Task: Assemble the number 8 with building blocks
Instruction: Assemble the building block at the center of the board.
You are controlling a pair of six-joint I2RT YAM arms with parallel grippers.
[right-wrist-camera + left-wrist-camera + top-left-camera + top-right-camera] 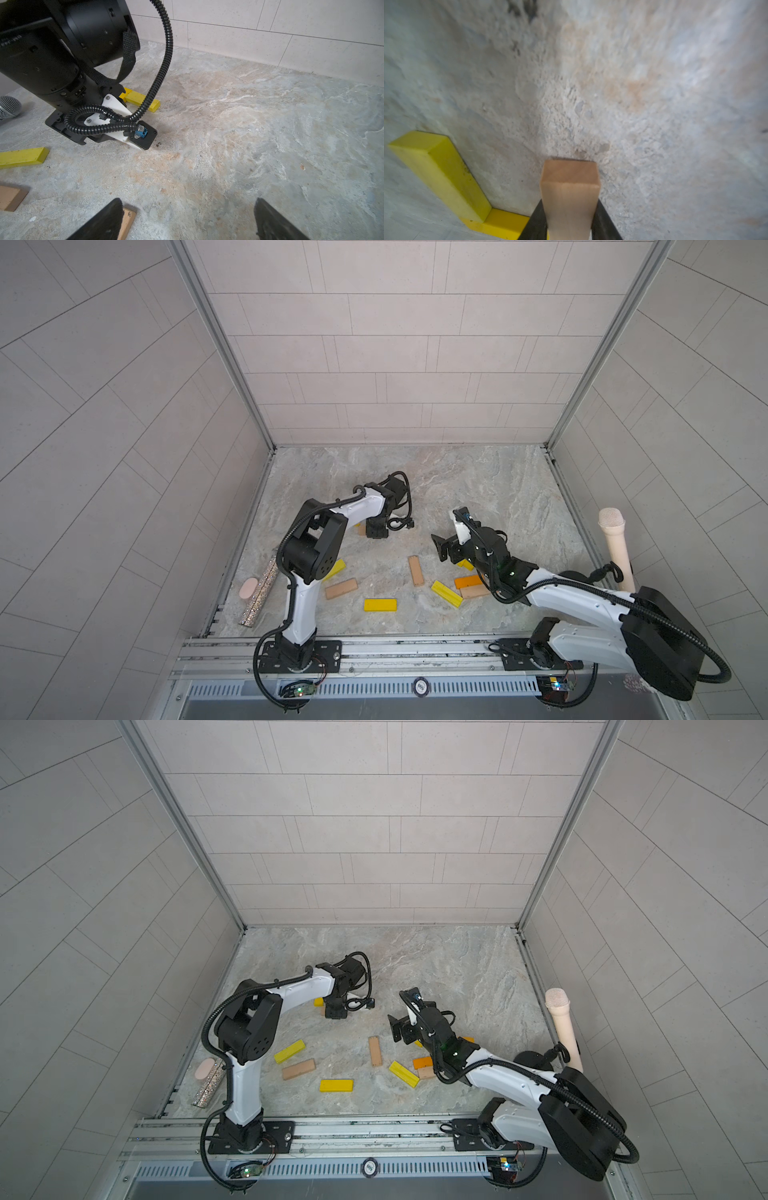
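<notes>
My left gripper [569, 209] is shut on a tan building block [569, 178], whose far end points down at the marble floor. Beside it two yellow blocks [446, 172] lie joined in an L. In both top views the left gripper [376, 529] is at mid-floor, left of centre. My right gripper [188, 207] hangs open and empty over bare floor, one finger over the end of a tan block [125, 222]. Loose blocks lie near the front: yellow [380, 605], tan [341, 588], tan [416, 570], yellow [446, 593], orange [467, 581]. No number 8 shows.
A beige microphone [617, 547] leans against the right wall. A glittery silver microphone [259, 597] lies along the left wall. Tiled walls close three sides, and the arms' base rail [395, 649] runs along the front edge.
</notes>
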